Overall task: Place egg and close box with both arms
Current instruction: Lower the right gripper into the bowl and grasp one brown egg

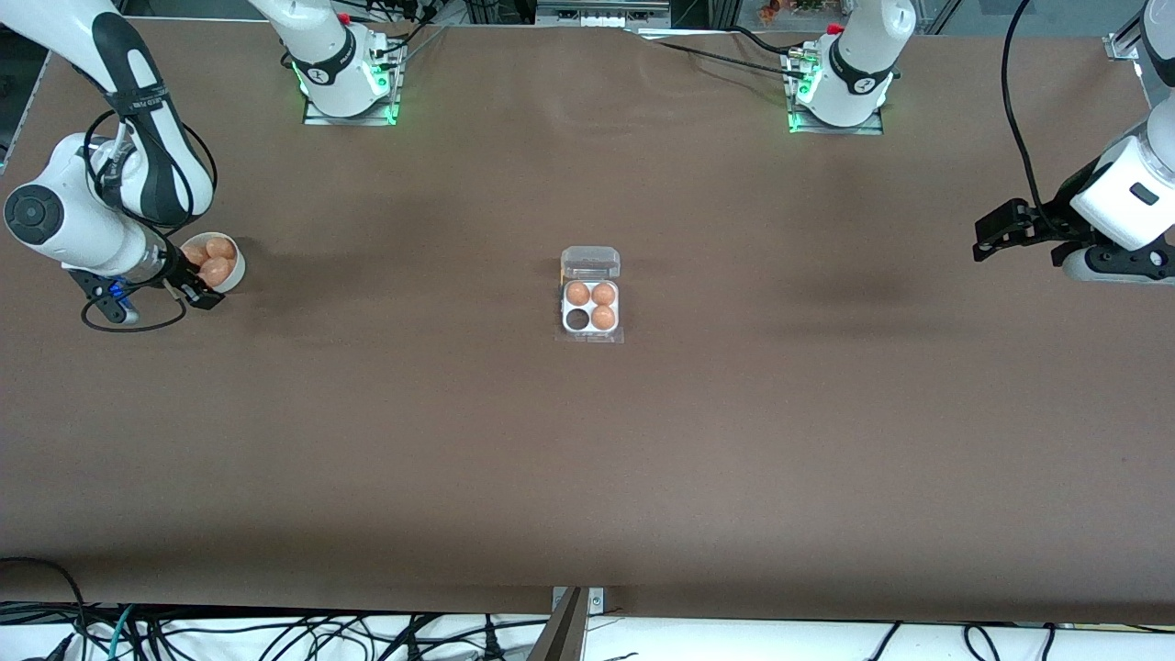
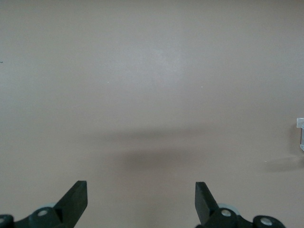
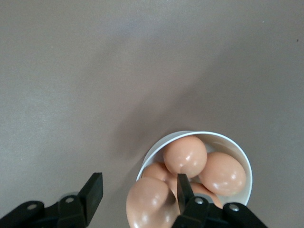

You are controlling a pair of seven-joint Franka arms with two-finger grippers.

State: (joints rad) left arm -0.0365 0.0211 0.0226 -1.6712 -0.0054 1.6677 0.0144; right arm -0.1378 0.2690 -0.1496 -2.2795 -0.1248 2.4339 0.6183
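Egg (image 3: pixel 148 204) sits between the right gripper's (image 3: pixel 137 192) spread jaws, over the white bowl (image 1: pixel 235 273). Open box (image 1: pixel 590 308) lies mid-worktop. Left gripper (image 2: pixel 141 202) waits, jaws spread, over bare worktop (image 1: pixel 587 459).

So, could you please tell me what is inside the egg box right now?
The box holds three eggs; the fourth cell is empty. The lid is open, so nothing is covered.

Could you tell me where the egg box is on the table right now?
In the front view the box sits mid-table with its lid open, roughly midway between the egg bowl at the right arm's end and the left gripper.
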